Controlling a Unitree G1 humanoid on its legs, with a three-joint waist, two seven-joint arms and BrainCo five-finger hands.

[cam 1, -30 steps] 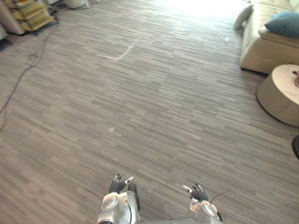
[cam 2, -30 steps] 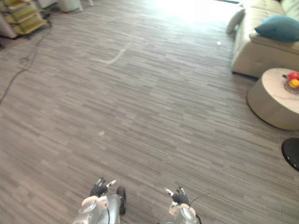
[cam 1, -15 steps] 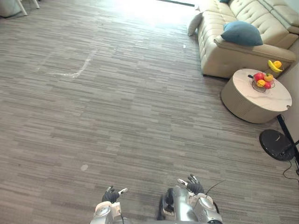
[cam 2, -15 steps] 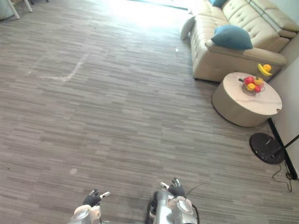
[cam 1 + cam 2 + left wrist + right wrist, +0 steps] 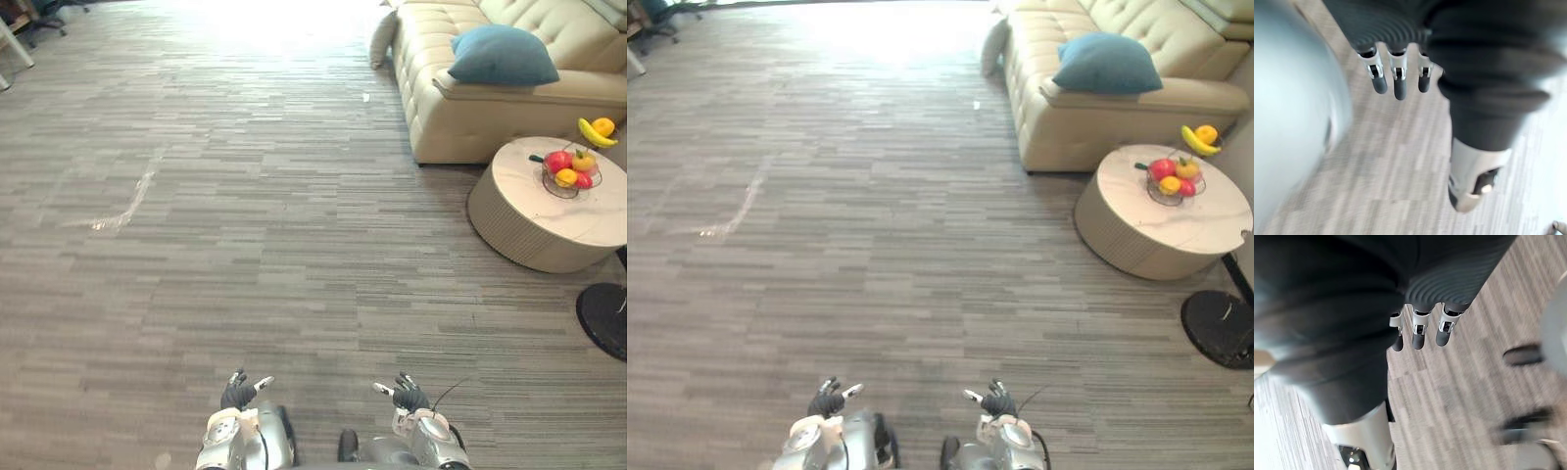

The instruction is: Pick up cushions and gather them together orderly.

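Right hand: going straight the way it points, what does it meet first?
Likely the floor: the right hand has straight fingers pointing down at it with nothing between, though depth is unclear.

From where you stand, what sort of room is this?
Probably a living room or lounge. A cream sofa with a blue cushion stands at the far right. In front of it is a low round table with a fruit bowl on it.
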